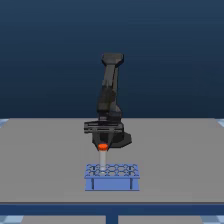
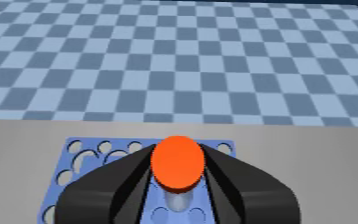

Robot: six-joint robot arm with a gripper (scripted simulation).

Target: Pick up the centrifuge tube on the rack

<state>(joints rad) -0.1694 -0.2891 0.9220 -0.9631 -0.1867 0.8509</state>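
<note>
Hand (image 2: 177,192) around centrifuge tube (image 2: 177,162).

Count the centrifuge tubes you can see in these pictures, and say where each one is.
1. The centrifuge tube stands upright above the rack, its orange cap between the fingers of the gripper. No others show.

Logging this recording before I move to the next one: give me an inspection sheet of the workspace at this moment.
Surface: grey table, bare apart from the rack.
Job's things: centrifuge tube upright, orange-red cap up, its lower end at the light-blue rack; whether it has left its hole cannot be told.
Clutter: nothing seen.
Gripper: gripper at the tube's cap, black fingers on both sides of it, apparently shut on it.
Cables: nothing seen.
Surroundings: dark blue backdrop in the exterior view; blue checkered floor beyond the table in the wrist view.
</note>
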